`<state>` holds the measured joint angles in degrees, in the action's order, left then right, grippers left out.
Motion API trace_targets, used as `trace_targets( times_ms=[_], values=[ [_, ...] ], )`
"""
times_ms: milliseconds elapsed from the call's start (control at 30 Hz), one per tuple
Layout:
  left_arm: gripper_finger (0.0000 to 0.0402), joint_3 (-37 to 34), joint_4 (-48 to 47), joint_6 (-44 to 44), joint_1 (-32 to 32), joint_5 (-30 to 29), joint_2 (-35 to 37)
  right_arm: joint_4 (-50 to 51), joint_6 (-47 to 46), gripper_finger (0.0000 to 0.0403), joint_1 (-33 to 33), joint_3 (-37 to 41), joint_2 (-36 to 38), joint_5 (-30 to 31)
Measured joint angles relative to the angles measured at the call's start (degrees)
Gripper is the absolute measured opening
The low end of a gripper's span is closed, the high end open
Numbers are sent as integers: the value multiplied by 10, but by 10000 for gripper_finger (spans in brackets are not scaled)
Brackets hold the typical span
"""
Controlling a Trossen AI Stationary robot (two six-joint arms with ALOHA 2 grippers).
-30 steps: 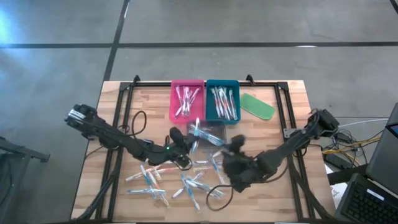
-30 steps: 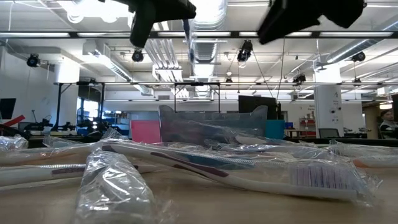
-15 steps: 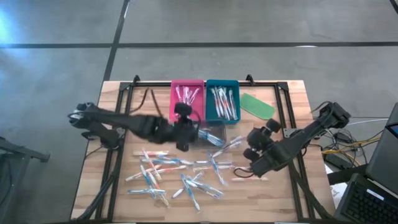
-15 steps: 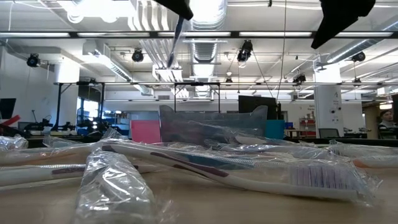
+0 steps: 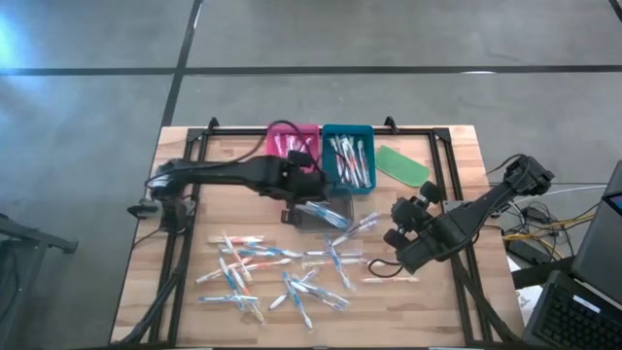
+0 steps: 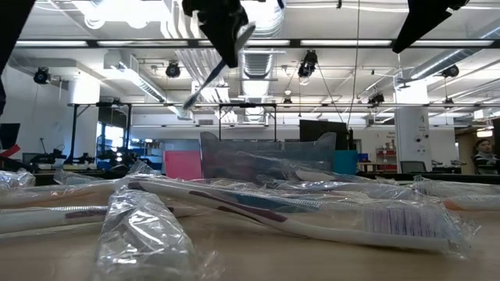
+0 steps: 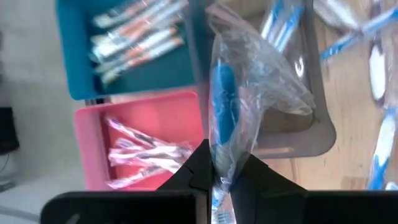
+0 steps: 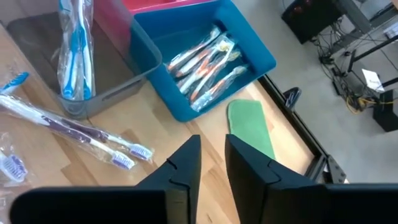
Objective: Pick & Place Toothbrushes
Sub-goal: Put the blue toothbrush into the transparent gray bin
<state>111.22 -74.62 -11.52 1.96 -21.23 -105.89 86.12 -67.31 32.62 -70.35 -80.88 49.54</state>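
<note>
A wrapped blue brush (image 7: 222, 102) is pinched in the left end effector (image 5: 303, 185), its long axis running straight out from the fingertips. It hangs above the grey tray (image 5: 333, 216), with the pink tray (image 5: 275, 141) at roughly 11 o'clock of the end effector and the teal tray (image 5: 347, 131) at 1 o'clock. The left arm is plainly the nearer to all three trays.

Loose brushes (image 5: 282, 277) lie scattered on the desk (image 5: 447, 311) toward 6 o'clock.

The right end effector (image 5: 406, 233) holds nothing, its fingers (image 8: 183, 165) narrowly parted, and sits at 3 o'clock of the pile.

The left wrist view shows the grip and wrapper; the high view does not. The low view shows the brush (image 6: 212, 74) tilted in the air. Both wrist views show two blue brushes (image 8: 68, 43) lying in the grey tray.
</note>
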Motion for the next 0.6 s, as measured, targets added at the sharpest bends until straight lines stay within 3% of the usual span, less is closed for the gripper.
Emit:
trace_targets(
  times_ms=[267,500,600],
  values=[
    [30,42,-26,-8,-1,29,-76,-19,-2,45,0,-1,-1,1],
    [30,115,-104,-20,-3,41,-120,-51,-3,36,0,-3,-2,3],
    [30,167,-124,-17,-4,42,-141,-53,47,35,0,-4,-2,-40]
  ],
)
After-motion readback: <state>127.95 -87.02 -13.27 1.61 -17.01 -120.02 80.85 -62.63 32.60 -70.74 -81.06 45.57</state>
